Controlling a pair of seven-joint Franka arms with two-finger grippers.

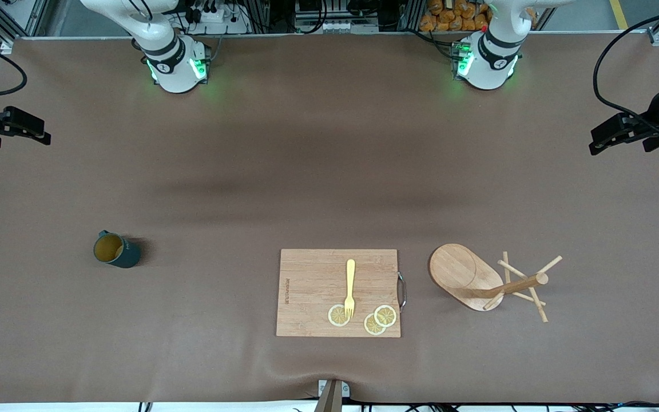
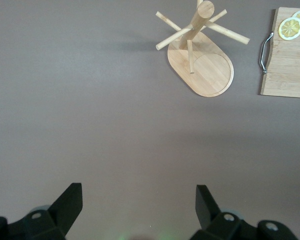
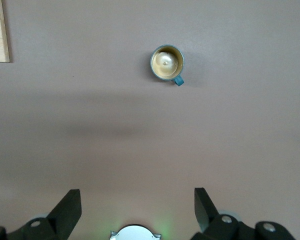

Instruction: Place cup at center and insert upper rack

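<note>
The left gripper (image 2: 139, 207) hangs with its fingers (image 2: 70, 202) spread wide and empty over bare table (image 1: 329, 171) at the left arm's end. The right gripper (image 3: 137, 207) hangs the same way, open and holding nothing, over the right arm's end. Both arms wait.

The cup (image 1: 115, 250) stands upright and alone toward the right arm's end, nothing near it. The upper rack (image 1: 481, 278) stands toward the left arm's end, just beside the handle of a cutting board (image 1: 312, 280) that lies near the table's front edge. On the board lie a yellow fork (image 1: 350, 288) and three lemon slices (image 1: 385, 315), the fork's tines over one slice. In both wrist views the board is cut off.
</note>
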